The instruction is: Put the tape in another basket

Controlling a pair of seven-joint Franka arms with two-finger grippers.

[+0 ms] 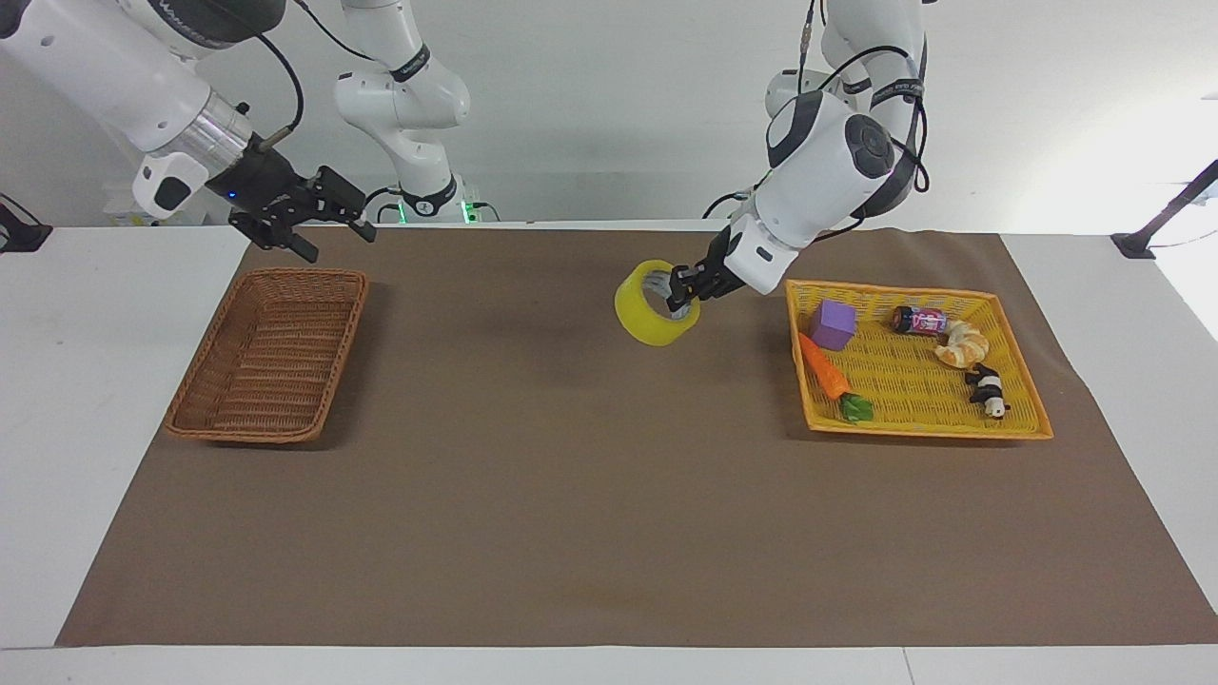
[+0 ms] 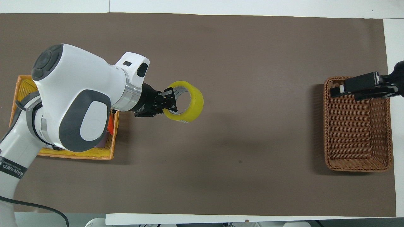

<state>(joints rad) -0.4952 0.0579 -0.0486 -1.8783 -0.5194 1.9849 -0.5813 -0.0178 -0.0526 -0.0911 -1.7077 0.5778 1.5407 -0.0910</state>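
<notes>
- Left gripper (image 1: 687, 283) clamped on the tape (image 1: 655, 303), one finger inside the core, one on the outer wall; roll held nearly flat, tilted, in the air over bare brown mat (image 1: 571, 495).
- Tape sits between the two baskets: in the overhead view the yellow mesh basket (image 2: 107, 151) lies at its 9 o'clock, the wicker basket (image 2: 358, 165) well apart at its 3 o'clock.
- Right gripper (image 1: 319, 219) hangs over the wicker basket's end farthest from the robots; its fingers look parted, nothing between them.
- Step in hand, as I judge it: a mid-table handover, since the wicker basket looks a long reach for the left arm.
- To do it well: keep the roll level and still, its free rim facing 3 o'clock in the overhead view.
- Right gripper should take the wall at a spot clear of the left fingers.
- Left grip should release only once the second hold is firm.
- Risk: the roll twisting in a one-wall pinch.
</notes>
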